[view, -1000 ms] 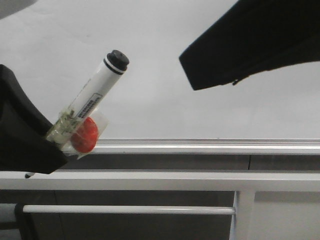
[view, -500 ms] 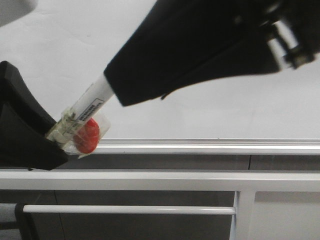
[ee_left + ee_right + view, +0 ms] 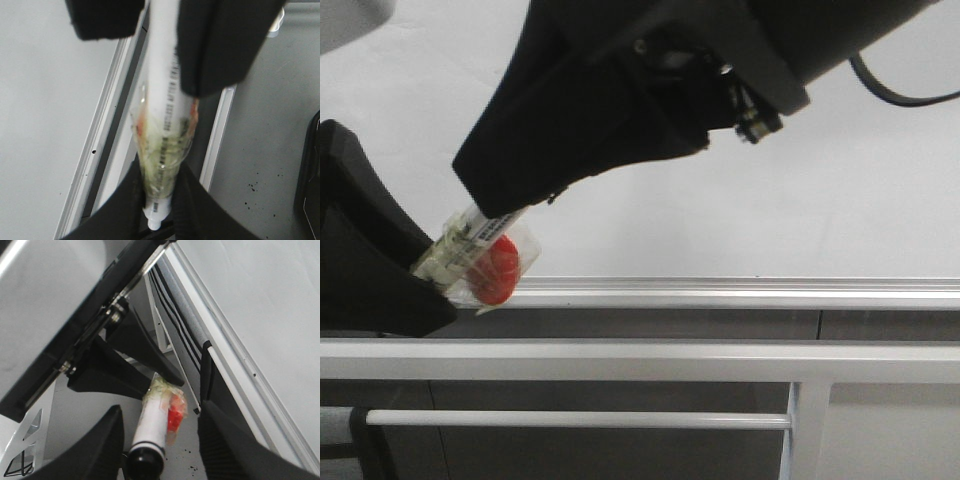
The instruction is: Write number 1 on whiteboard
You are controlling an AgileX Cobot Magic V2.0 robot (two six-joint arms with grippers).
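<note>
A white marker pen (image 3: 485, 235) with clear tape and a red blob (image 3: 492, 268) on its barrel slants up out of my left gripper (image 3: 425, 275), which is shut on its lower end (image 3: 161, 200). My right gripper (image 3: 505, 200) stands open around the pen's black cap (image 3: 145, 460). Its fingers (image 3: 102, 445) flank the cap with gaps on both sides. In the front view the right gripper hides the cap. The whiteboard (image 3: 770, 200) fills the background. The number 1 is out of view.
The board's silver tray rail (image 3: 740, 293) runs across just below the pen. Under it are grey metal bars (image 3: 620, 360) and a thin horizontal rod (image 3: 570, 419). A black cable (image 3: 910, 95) hangs at the upper right.
My right gripper has come down and to the left from the upper right, over the pen's cap end. The cap, bare earlier, is now covered in the front view. The left gripper has stayed still.
</note>
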